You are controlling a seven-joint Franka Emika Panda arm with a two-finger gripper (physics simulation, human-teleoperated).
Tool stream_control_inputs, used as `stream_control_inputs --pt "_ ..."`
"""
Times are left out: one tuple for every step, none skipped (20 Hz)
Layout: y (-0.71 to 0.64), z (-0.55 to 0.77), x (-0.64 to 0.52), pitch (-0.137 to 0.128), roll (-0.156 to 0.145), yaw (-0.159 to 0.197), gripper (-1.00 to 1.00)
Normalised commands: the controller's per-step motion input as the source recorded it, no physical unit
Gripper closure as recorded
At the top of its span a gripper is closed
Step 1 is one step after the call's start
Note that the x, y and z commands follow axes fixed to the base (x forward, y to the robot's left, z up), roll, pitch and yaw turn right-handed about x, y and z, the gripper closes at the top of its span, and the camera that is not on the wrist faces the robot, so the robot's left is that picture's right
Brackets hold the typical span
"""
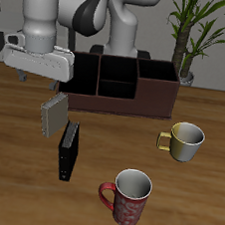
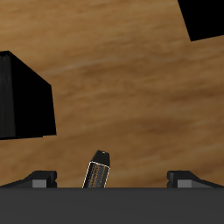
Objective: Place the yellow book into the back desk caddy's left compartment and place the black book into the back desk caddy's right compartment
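Note:
The yellow book (image 1: 52,114), greyish-beige, stands upright on the table in front of the caddy's end. The slim black book (image 1: 69,150) stands just beside it, nearer the table's front edge. The back desk caddy (image 1: 121,98) is a long dark reddish-brown box with black-lined sections, all looking empty. My gripper (image 1: 31,76) hangs above the table beside the caddy's end, higher than the yellow book and a little behind it. In the wrist view the gripper (image 2: 112,180) is open, its fingertips (image 2: 39,179) wide apart. A narrow, dark thing (image 2: 99,169) with thin pale edges shows far below between them.
A cream mug (image 1: 185,140) stands in front of the caddy's other end. A red patterned mug (image 1: 127,198) is near the table's front edge. A potted plant (image 1: 189,44) stands behind the caddy. Two black shapes (image 2: 22,96) (image 2: 206,17) show in the wrist view.

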Motion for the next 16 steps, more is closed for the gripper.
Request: stream_control_inputs --pt "0.03 -0.29 -0.04 -0.064 0.013 0.033 -1.0" --pt "-0.07 -0.41 0.05 0.093 0.023 -0.104 -1.0" --pt "-0.1 -0.34 -0.03 0.011 -0.086 -0.073 -1.0" --pt "0.06 -0.38 -0.09 0.001 -0.007 0.02 -1.0" --pt "0.09 -0.38 -0.11 -0.011 -0.01 0.033 -1.0" --pt "0.0 0.0 0.0 0.0 0.0 0.0 -1.0" --pt "-0.05 -0.51 -0.17 0.005 -0.058 -0.07 -1.0" --pt "0.11 -0.34 -0.19 -0.003 -0.02 -0.023 -1.0" --pt "-0.09 -0.35 -0.16 -0.047 -0.117 -0.024 -1.0" --pt "0.0 0.0 0.0 0.0 0.0 0.0 -1.0" --pt "0.11 -0.38 -0.18 0.037 0.047 -0.164 -1.0" --pt "0.17 -0.3 -0.23 -0.026 0.037 0.012 -1.0" --pt "0.09 -0.27 -0.19 -0.053 -0.05 0.037 -1.0" --pt "0.0 0.0 0.0 0.0 0.0 0.0 -1.0" --pt "0.24 -0.44 -0.39 0.035 -0.001 -0.198 -1.0" --pt "0.12 -0.08 -0.15 -0.034 0.01 -0.003 -1.0"
